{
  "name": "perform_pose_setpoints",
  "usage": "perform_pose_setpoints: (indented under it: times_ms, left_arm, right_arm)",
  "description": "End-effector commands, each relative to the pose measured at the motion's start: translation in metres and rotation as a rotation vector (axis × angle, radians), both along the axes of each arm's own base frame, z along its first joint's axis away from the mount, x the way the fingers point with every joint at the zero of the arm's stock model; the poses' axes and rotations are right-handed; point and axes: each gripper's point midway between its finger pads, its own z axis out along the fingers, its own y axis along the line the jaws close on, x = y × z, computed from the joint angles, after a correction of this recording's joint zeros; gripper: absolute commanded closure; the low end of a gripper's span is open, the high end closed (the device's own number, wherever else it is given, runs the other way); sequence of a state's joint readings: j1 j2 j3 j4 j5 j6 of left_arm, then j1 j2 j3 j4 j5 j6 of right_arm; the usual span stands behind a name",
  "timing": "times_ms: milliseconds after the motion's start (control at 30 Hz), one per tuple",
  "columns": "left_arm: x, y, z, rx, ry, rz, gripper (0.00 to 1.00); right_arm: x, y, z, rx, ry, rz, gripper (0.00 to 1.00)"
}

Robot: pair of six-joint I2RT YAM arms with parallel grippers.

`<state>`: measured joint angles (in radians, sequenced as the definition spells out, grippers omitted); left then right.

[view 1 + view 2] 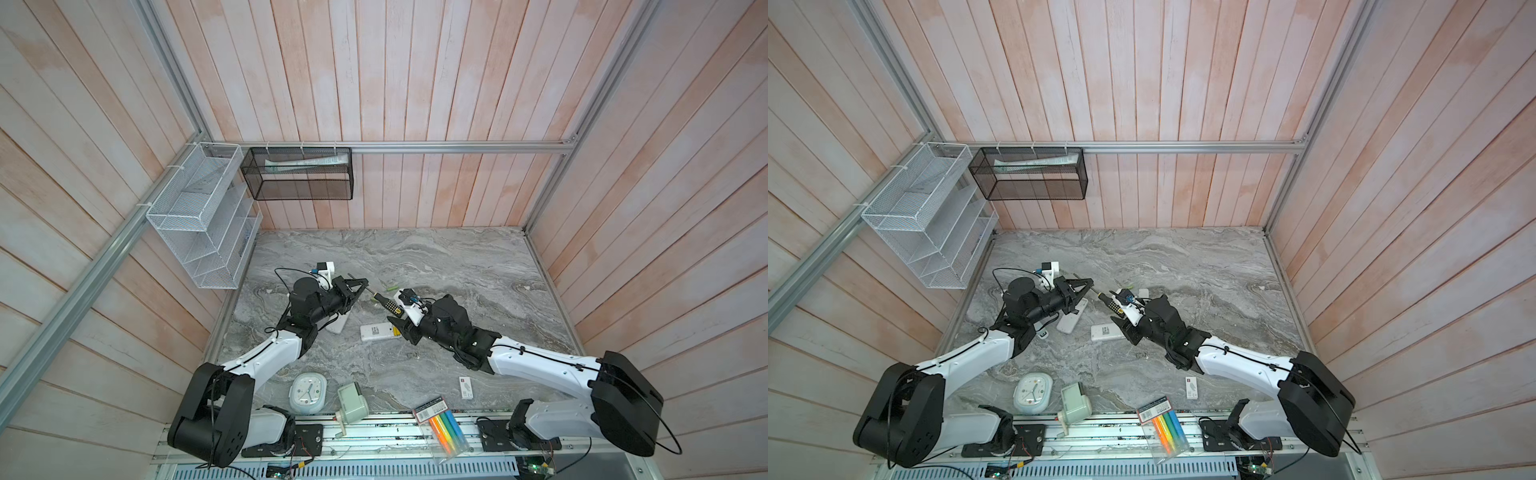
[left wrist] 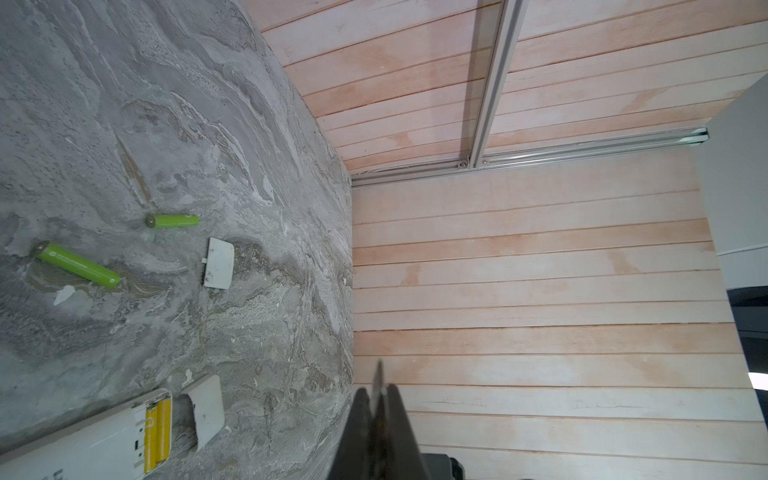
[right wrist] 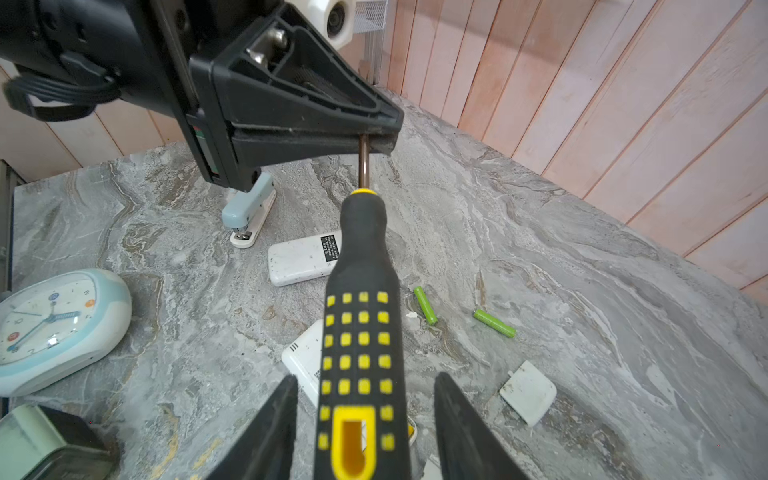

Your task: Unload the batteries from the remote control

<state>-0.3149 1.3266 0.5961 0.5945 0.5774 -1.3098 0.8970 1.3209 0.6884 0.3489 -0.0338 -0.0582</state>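
A black-and-yellow screwdriver [image 1: 386, 306] hangs in the air between the arms. My left gripper [image 1: 365, 283] is shut on its metal shaft [image 3: 364, 160]. My right gripper [image 3: 365, 376] stands open around the handle [image 3: 361, 332], with a gap on each side. Below lies a white remote control [image 2: 95, 444], back up, with two yellow batteries [image 2: 158, 432] in its bay and its cover [image 2: 205, 415] beside it. Two lime green batteries [image 3: 424, 305] [image 3: 494, 323] lie loose on the marble near another cover [image 3: 528, 392]. A second remote [image 3: 303, 259] lies further left.
A blue stapler [image 3: 249, 212] sits under the left arm. A clock [image 1: 308, 392], a pale green box [image 1: 352, 401], a highlighter packet [image 1: 442, 428] and a small white card [image 1: 466, 388] line the front edge. A white wire rack [image 1: 199, 216] and a black mesh basket [image 1: 299, 174] hang on the walls.
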Motion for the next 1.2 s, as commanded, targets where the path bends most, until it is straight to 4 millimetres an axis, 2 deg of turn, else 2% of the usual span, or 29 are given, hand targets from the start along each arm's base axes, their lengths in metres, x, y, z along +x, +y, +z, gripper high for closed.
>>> perform_pose_setpoints:
  times_ms: [0,200,467,767,900,967,1167]
  left_arm:
    - [-0.004,-0.001,0.004,-0.029,-0.013,-0.018,1.00]
    - [-0.005,0.000,0.001,-0.027,-0.006,-0.018,1.00]
    - [-0.005,-0.001,0.003,-0.035,-0.013,-0.026,1.00]
    - [-0.004,-0.002,0.003,-0.038,-0.016,-0.032,1.00]
    - [-0.005,-0.002,0.001,-0.039,-0.013,-0.031,1.00]
    - [-0.005,-0.002,0.001,-0.040,-0.013,-0.034,1.00]
    - [-0.004,-0.002,-0.007,-0.010,-0.003,-0.037,1.00]
  right_arm:
    - [0.004,0.010,0.028,0.088,-0.032,0.026,0.50]
    - [0.005,0.015,0.035,0.096,-0.049,0.051,0.54]
    - [0.006,0.023,0.033,0.084,-0.035,0.081,0.71]
    - [0.007,0.023,0.025,0.064,-0.018,0.078,0.62]
    - [0.007,0.023,0.023,0.060,-0.015,0.079,0.64]
    - [0.007,0.023,0.022,0.058,-0.017,0.080,0.69]
    - [0.002,0.027,0.030,0.068,-0.027,0.119,0.99]
